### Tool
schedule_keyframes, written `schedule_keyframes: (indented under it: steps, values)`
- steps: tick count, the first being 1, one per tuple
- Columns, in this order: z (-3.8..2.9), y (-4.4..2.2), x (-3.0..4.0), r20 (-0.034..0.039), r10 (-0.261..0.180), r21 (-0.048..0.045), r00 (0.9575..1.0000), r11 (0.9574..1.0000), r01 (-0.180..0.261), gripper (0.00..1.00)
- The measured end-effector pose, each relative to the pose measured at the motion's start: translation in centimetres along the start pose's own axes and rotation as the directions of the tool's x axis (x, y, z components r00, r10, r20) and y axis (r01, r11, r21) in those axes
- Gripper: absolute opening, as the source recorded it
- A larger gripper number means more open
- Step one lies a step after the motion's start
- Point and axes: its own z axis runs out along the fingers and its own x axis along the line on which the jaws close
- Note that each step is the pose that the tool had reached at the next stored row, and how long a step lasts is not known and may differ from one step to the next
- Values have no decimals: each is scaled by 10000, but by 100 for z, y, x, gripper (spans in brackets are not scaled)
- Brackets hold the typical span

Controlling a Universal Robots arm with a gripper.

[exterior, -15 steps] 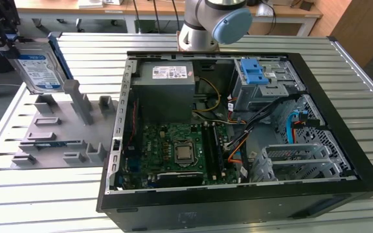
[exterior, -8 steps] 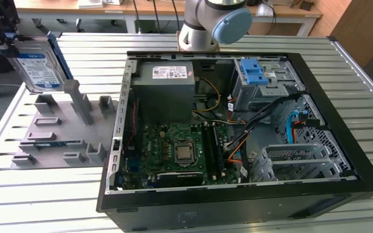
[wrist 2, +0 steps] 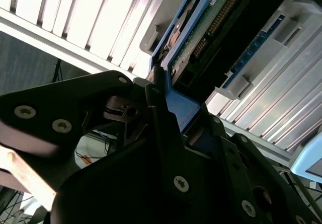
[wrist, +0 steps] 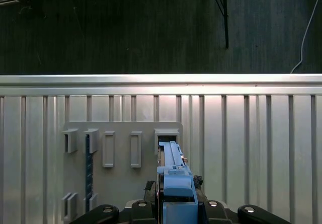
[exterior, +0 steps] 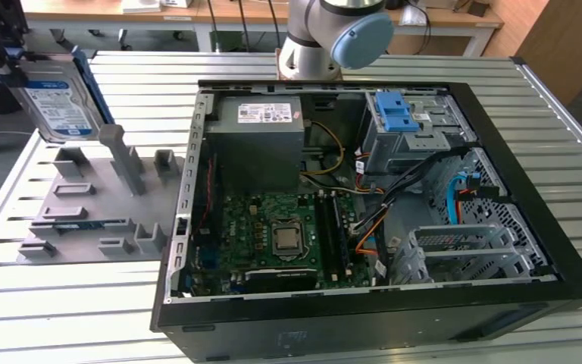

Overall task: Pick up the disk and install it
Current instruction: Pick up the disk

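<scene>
Our hand (wrist: pixel 177 210) is clamped on the disk (wrist: pixel 171 164), its black fingers (wrist 2: pixel 160 108) pressing on the blue carrier from both sides. The disk stands on edge, label facing out in the exterior view (exterior: pixel 57 98), and reaches away from the fingertips toward the grey fixture (wrist: pixel 121 133). Its far end meets the end slot of that fixture, and we cannot tell whether it sits in the slot or hangs just clear of it. In the second wrist view the disk's green circuit side (wrist 2: pixel 204 35) shows just past the fingertips.

The fixture lies flat on the slatted desk (exterior: pixel 69 311) beneath the hand. A thin dark strip (wrist: pixel 89 168) stands in one of its slots, well to one side of the disk.

Well apart from the hand, the open case (exterior: pixel 372 326) lies on its side on the desk. Inside it we see the power supply (exterior: pixel 261 129), the green board (exterior: pixel 270 235), a metal cage (exterior: pixel 412 125) with a blue latch, a second silver cage (exterior: pixel 463 250) and loose cables (exterior: pixel 423 178) crossing between them. The fixture's upright posts (exterior: pixel 124 155) stand between the hand and the case. The arm's base (exterior: pixel 332 34) rises behind the case.
</scene>
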Motion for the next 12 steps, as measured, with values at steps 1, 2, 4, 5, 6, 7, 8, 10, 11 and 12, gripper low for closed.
schedule_keyframes:
  steps: [1,2,4,5,6,7,8,10,11,12]
  values:
    - [-1,0,0,0,0,1,10000,10000,0,36]
    - [-6,0,0,0,0,0,10000,10000,0,36]
    - [-13,0,0,0,0,0,10000,10000,0,36]
    - [-14,0,0,0,0,0,10000,10000,0,36]
    - [-15,0,0,-1,0,-1,10000,10000,0,36]
    - [-17,0,0,0,0,-1,10000,10000,0,36]
    - [-18,0,0,0,0,0,10000,10000,0,36]
    - [-22,0,0,0,0,0,10000,10000,0,36]
    - [-24,0,0,0,0,0,10000,10000,0,36]
    - [-26,0,0,-1,0,0,10000,10000,0,36]
